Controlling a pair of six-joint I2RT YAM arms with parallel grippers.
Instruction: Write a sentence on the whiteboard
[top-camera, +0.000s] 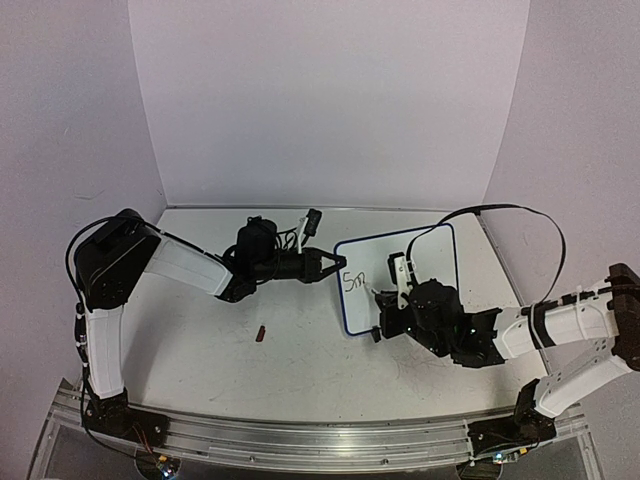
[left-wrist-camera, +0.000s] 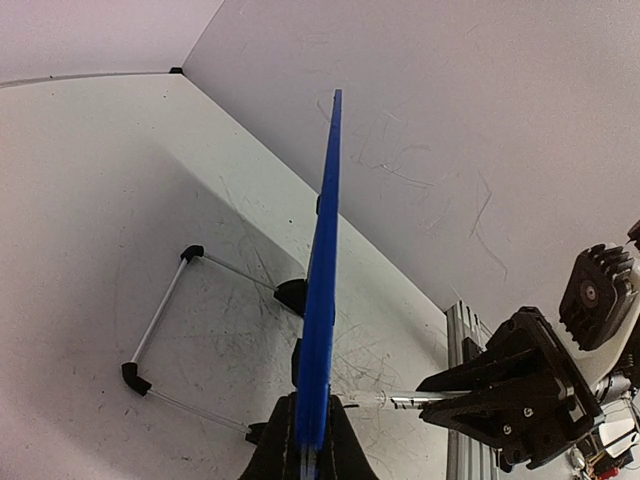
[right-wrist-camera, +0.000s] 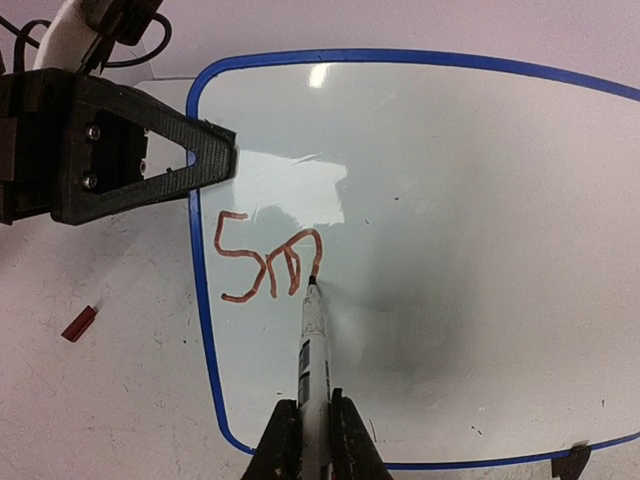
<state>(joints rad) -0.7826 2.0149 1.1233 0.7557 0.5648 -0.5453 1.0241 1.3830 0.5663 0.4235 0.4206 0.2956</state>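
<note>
Two-arm writing setup, seen from above and from both wrists. The whiteboard (top-camera: 420, 262) stands tilted on the table (top-camera: 300, 370), right of centre and between the two arms. Its blue frame (right-wrist-camera: 198, 300) has rounded corners. In the left wrist view the board appears edge-on, with its wire stand (left-wrist-camera: 160, 322) resting on the table on the back side and a black foot (left-wrist-camera: 292, 296) at the base.

The left end effector (left-wrist-camera: 310, 440) reaches in from the left and is pressed together on the board's left edge, pinching the blue frame between its fingers. The right wrist view shows the same grip from the writing side, high on the left edge above the lettering.

The right end effector (right-wrist-camera: 311, 425) is closed on a marker (right-wrist-camera: 312, 345), which sits between its two fingers and points up the board. The marker's tip touches the white surface just at the end of the last written stroke.

Of the sentence (right-wrist-camera: 268, 266), only the letters "Sm" are on the board. They are reddish-brown in the right wrist view and sit near the left edge, about halfway up. The rest of the writing surface is bare apart from glare.

A small red cap (right-wrist-camera: 78, 324) lies on the table just left of the board, apart from both arms.
</note>
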